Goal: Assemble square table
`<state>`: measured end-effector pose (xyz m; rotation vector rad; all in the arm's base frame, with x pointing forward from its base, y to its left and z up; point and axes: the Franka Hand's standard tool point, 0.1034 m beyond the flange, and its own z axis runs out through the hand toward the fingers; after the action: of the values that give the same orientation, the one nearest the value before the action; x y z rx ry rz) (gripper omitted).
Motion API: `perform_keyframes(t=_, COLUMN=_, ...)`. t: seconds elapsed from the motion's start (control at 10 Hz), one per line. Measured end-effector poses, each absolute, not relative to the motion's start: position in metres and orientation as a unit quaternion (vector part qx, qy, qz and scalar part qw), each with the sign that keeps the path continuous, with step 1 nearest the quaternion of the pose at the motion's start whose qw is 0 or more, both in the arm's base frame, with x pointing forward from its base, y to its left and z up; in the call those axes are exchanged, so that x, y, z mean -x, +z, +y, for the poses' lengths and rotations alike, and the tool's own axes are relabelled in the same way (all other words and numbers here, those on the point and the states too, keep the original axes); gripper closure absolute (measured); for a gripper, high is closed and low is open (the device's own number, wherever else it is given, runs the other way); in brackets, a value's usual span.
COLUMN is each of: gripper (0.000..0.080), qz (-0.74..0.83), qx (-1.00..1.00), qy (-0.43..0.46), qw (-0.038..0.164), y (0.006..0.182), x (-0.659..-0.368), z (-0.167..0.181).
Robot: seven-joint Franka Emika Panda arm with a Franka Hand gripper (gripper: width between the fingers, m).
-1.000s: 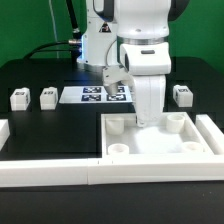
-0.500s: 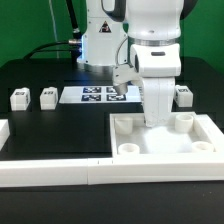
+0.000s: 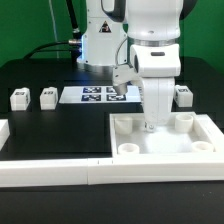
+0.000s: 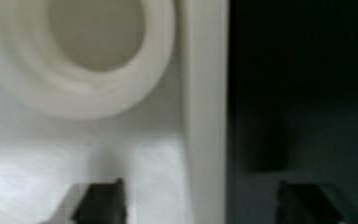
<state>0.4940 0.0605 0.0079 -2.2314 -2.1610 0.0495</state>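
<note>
Toward the table's edge at the exterior view's left: outer leg and inner leg, loose and tagged.
Centre, rear: marker board, patterned tags only.
Front, right of centre: square table top, lying against the border rails; visible sockets are empty.
Gripper: jaws spread astride the top's far rim, grasping nothing.
Right edge: third leg, loose.
Progress: early. No leg is fitted and every leg remains to be done; a fourth is not visible.
Lettering: none legible.
</note>
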Motion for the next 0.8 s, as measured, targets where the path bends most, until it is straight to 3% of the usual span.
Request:
perform_keyframes(t=0.3, gripper=0.0154, qz=-0.695, qx=0.718, qy=0.016, qw=0.018, y=0.0077, x=-0.4939, z=0.0605)
perform_keyframes(t=0.8, gripper=0.0151, qz=-0.694, qx=0.719, qy=0.016, qw=0.018, y=0.0078, x=-0.4937, z=0.0606)
